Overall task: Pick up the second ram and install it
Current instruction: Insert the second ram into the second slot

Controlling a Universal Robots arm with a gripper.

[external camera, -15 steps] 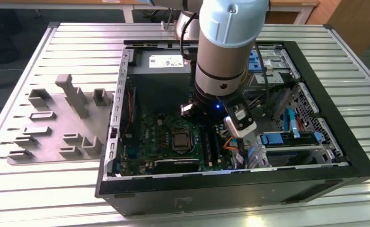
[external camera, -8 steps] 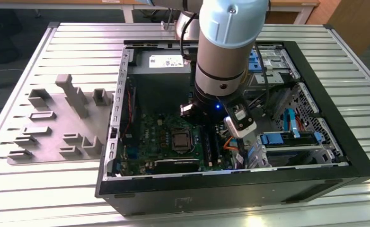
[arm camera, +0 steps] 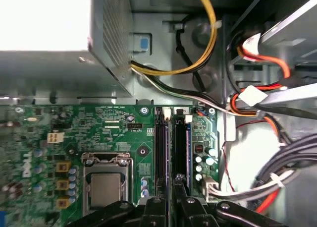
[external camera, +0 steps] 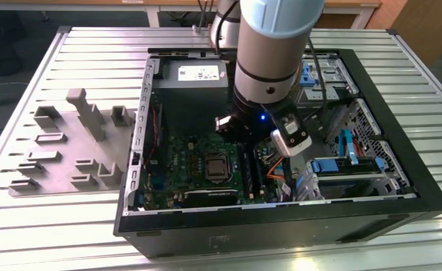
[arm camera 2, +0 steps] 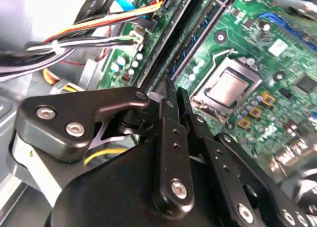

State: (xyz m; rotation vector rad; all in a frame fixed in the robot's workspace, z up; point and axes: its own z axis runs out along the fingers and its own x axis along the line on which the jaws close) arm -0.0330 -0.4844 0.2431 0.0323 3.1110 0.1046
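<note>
The black gripper hangs low inside the open black computer case, its fingers drawn close together over the slim blue-green ram stick; whether they pinch it I cannot tell. The stick seems to stand in a slot on the green motherboard, beside the silver processor socket.

A green motherboard with a silvery processor socket lies in the black case on a ribbed grey surface, beside yellow, orange and black cables and a black hand.
</note>
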